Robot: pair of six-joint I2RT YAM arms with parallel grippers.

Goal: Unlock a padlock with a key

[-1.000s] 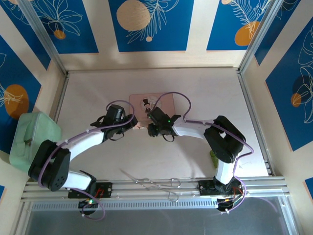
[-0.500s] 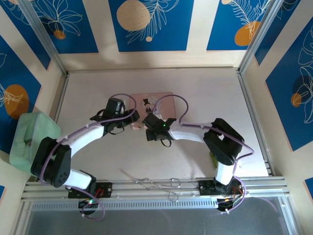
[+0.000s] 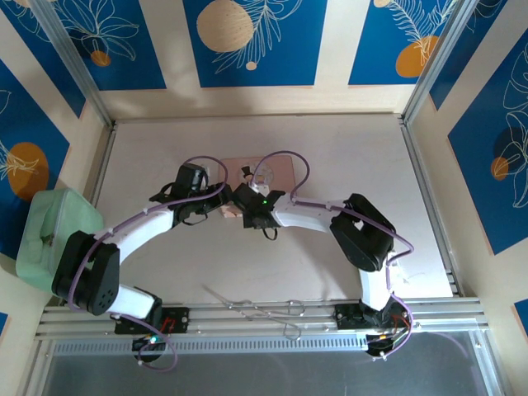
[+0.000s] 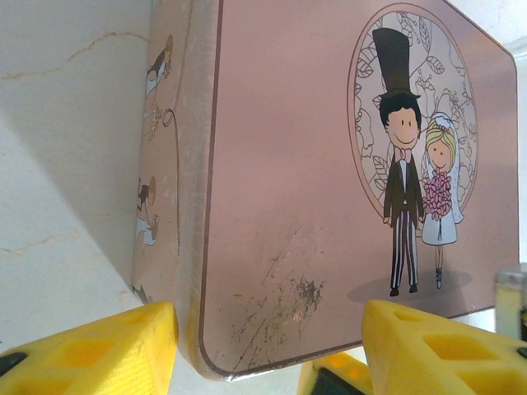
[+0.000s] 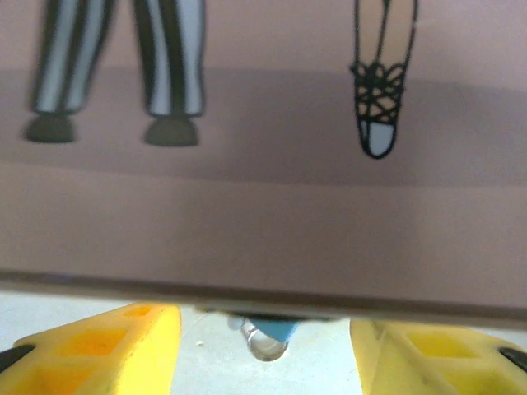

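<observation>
The padlock (image 5: 276,327) is a small blue body with a shiny metal loop. It hangs just under the front edge of the pink picture box (image 5: 263,214), between the yellow fingers of my right gripper (image 5: 263,350), which stand apart with nothing in them. From above, my right gripper (image 3: 244,198) sits at the box's (image 3: 276,172) near edge. My left gripper (image 3: 226,208) is beside it at the box's near-left corner. In the left wrist view, that scratched corner of the box (image 4: 272,247) lies between the open yellow fingers of my left gripper (image 4: 263,354). The key is out of view.
A pale green container (image 3: 56,239) stands outside the frame on the left. Long bent metal wires (image 3: 256,308) lie near the front rail (image 3: 272,326). Metal frame posts border the table (image 3: 330,140) left and right.
My right gripper moved left to the box's front edge and its jaws opened. My left gripper shifted slightly back along the box's left corner.
</observation>
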